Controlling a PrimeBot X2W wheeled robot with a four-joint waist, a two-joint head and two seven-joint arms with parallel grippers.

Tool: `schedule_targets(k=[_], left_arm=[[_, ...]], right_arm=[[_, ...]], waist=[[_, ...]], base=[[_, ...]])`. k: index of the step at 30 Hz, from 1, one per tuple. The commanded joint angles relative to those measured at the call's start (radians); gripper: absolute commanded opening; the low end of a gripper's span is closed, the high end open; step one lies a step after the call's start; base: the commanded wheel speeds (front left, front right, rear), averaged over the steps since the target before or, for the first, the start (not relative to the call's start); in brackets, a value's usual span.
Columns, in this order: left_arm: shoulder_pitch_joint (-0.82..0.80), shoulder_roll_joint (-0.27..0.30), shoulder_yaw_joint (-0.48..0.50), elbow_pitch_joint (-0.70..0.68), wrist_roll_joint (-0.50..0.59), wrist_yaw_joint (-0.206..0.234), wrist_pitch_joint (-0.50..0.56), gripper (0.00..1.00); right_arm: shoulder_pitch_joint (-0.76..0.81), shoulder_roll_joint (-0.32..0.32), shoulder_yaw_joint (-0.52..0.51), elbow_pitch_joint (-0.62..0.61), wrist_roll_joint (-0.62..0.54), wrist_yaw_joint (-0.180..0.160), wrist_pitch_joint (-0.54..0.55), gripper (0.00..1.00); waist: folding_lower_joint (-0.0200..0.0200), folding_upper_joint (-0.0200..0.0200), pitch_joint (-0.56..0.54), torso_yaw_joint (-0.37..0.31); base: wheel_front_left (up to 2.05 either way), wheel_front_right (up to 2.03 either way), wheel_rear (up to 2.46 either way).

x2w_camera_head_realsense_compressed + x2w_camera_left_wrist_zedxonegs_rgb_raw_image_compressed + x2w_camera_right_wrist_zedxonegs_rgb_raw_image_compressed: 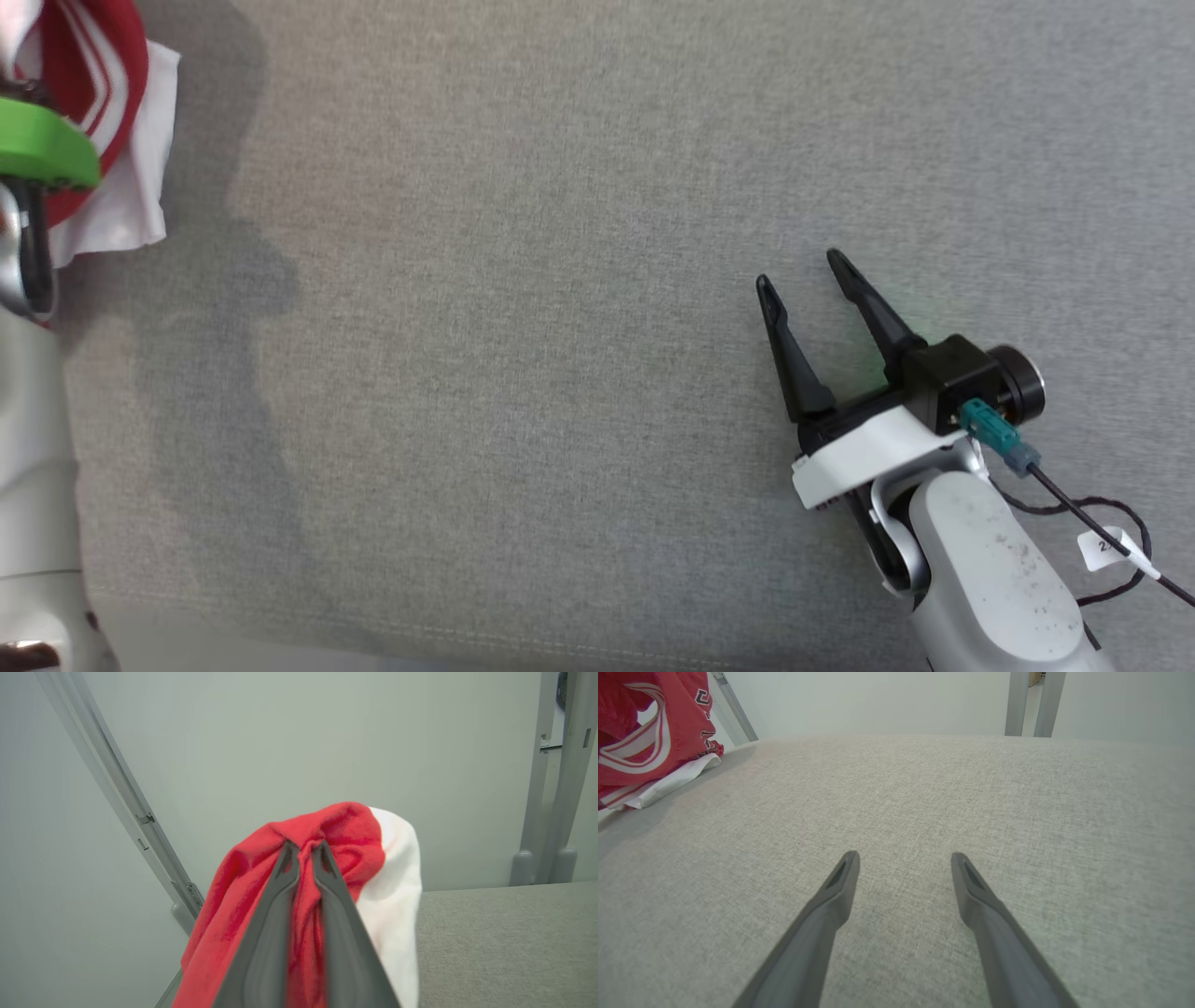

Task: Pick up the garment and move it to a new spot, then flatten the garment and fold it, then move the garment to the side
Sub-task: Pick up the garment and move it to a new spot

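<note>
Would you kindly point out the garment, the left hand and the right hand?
garment (345, 826): left wrist view, red fabric above the fingertips.
left hand (305, 849): left wrist view, midway between its pinching fingertips.
right hand (798, 268): head view, midway between its spread fingertips.

Garment (345, 830) was soft cloth, red and white, with a slightly fuzzy nap and no sheen. Bench (560, 327) top was covered in grey woven fabric, matt, with a fine visible weave. Jaws on the right gripper (798, 267) and the left gripper (305, 845) looked like dark matt plastic, smooth. The right gripper's white bracket (868, 453) was smooth plastic; the forearm shell (990, 569) was pale and semi-gloss with dark flecks. Green cover (47, 154) on the left arm was matt plastic. Frame posts (532, 812) looked like grey painted metal with a satin finish. Wall panel (327, 728) was smooth and matt.
</note>
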Motion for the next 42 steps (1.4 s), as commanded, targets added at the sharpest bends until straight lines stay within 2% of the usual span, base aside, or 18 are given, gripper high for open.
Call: schedule_targets(k=[1, 9, 21, 28, 32, 34, 35, 37, 42], left_arm=[[0.014, -0.015, -0.007, -0.017, -0.009, -0.003, -0.001, 0.0], [0.07, -0.109, -0.14, -0.082, -0.045, -0.008, -0.001, 0.0], [0.152, -0.234, -0.326, -0.093, -0.129, -0.008, -0.001, 0.0], [0.201, -0.256, -0.419, -0.084, -0.177, -0.008, -0.001, 0.0], [0.237, -0.256, -0.498, -0.108, -0.224, -0.007, -0.001, 0.0], [0.255, -0.255, -0.521, -0.125, -0.235, 0.008, -0.001, 0.0], [0.266, -0.255, -0.532, -0.135, -0.237, 0.013, -0.001, 0.13], [0.289, -0.255, -0.542, -0.142, -0.243, 0.027, -0.001, 1.0], [0.341, -0.255, -0.489, -0.176, -0.214, 0.065, -0.001, 1.0]], right_arm=[[0.019, 0.006, -0.004, 0.006, 0.006, -0.002, 0.001, 1.0], [0.084, 0.014, -0.021, 0.02, 0.025, -0.002, 0.001, 1.0], [0.124, 0.016, -0.004, 0.011, 0.082, -0.002, 0.0, 1.0], [0.127, 0.016, 0.007, -0.002, 0.107, -0.002, 0.0, 1.0], [0.128, 0.016, 0.0, -0.006, 0.112, -0.002, 0.0, 1.0], [0.127, 0.017, -0.003, -0.007, 0.115, -0.002, 0.0, 1.0], [0.126, 0.016, -0.006, -0.006, 0.115, -0.002, 0.0, 1.0], [0.121, 0.016, -0.01, -0.007, 0.119, -0.002, 0.0, 1.0], [0.114, 0.016, -0.016, -0.016, 0.11, -0.002, 0.001, 1.0]], waist=[[-0.0001, 0.0, -0.089, -0.043], [-0.0001, 0.0, -0.183, -0.147], [-0.0001, 0.0, -0.218, -0.374], [-0.0001, 0.0, -0.2, -0.473], [-0.0001, 0.0, -0.19, -0.49], [-0.0001, 0.0, -0.187, -0.489], [-0.0001, 0.0, -0.185, -0.485], [-0.0001, 0.0, -0.184, -0.472], [-0.0001, 0.0, -0.196, -0.423]], base=[[0.0, 0.0, 0.0], [0.0, 0.0, 0.0], [0.0, 0.0, 0.0], [0.0, 0.0, 0.0], [0.0, 0.0, 0.0], [0.0, 0.0, 0.0], [0.0, 0.0, 0.0], [0.0, 0.0, 0.0], [0.0, 0.0, 0.0]])
